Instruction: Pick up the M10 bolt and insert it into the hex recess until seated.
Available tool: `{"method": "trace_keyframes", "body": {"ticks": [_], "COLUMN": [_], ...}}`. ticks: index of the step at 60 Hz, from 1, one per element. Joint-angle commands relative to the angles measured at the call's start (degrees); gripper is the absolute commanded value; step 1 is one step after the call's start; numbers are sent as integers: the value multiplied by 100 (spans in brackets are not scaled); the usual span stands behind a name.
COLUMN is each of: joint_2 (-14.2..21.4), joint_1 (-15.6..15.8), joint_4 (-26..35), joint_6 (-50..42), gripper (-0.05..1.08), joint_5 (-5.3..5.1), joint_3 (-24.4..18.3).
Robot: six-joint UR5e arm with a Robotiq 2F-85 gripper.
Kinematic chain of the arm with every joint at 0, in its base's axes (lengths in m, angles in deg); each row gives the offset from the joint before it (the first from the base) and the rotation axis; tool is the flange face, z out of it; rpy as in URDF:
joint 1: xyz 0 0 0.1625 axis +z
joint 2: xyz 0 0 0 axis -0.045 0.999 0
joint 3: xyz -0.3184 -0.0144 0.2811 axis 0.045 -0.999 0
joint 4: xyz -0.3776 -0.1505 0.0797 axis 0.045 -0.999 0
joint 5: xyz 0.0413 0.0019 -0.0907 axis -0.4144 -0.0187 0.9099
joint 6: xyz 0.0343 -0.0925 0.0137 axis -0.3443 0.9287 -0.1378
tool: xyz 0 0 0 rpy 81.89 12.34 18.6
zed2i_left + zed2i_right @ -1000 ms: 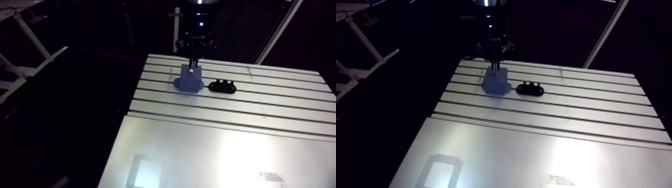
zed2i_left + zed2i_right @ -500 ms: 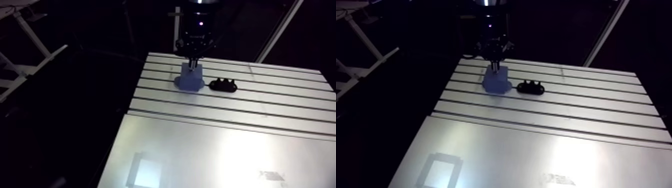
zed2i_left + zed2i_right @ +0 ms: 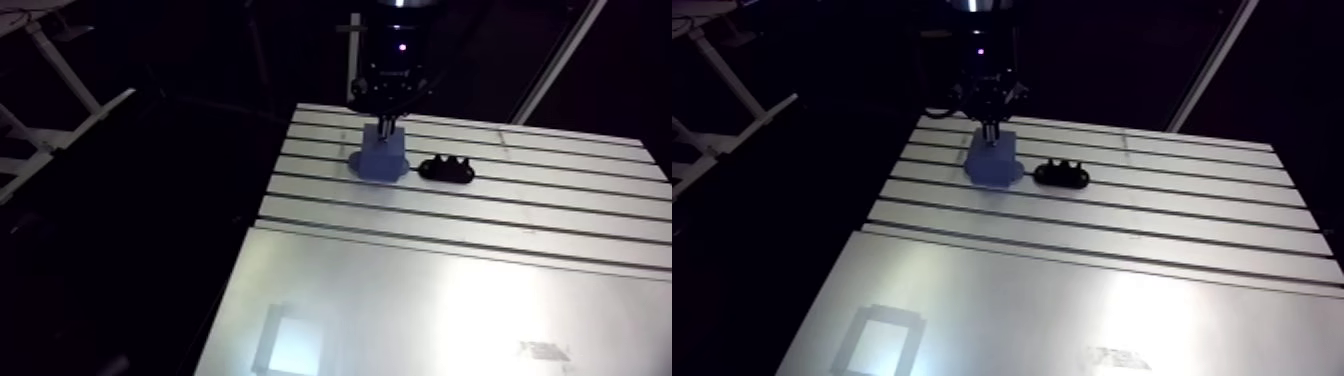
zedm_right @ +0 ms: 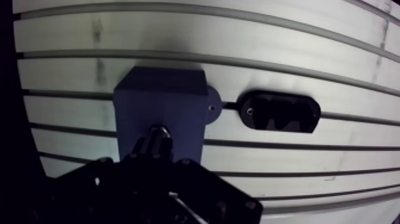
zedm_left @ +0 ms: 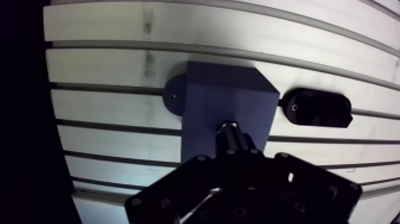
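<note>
Claw (image 5: 237, 154) grips M10 bolt (image 5: 229, 133) directly over blue block (image 5: 221, 95).

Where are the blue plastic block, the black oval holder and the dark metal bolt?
blue plastic block (image 5: 208, 119), wrist view, its broad face.
black oval holder (image 5: 315, 108), wrist view, its middle.
dark metal bolt (image 5: 232, 138), wrist view, its shaft.

Gripper (image 3: 990, 122) hangs over a blue block (image 3: 994, 162) (black fixture (image 3: 1062, 175) beside it).
</note>
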Motion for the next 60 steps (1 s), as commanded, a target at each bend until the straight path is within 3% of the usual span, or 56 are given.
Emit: {"method": "trace_keyframes", "body": {"ticks": [1, 60], "joint_2": [-2, -46], "joint_1": [0, -18], "joint_4": [-2, -3], "joint_6": [6, 15], "gripper": [108, 108], "joint_5": [0, 0], "joint_3": [2, 29]}}
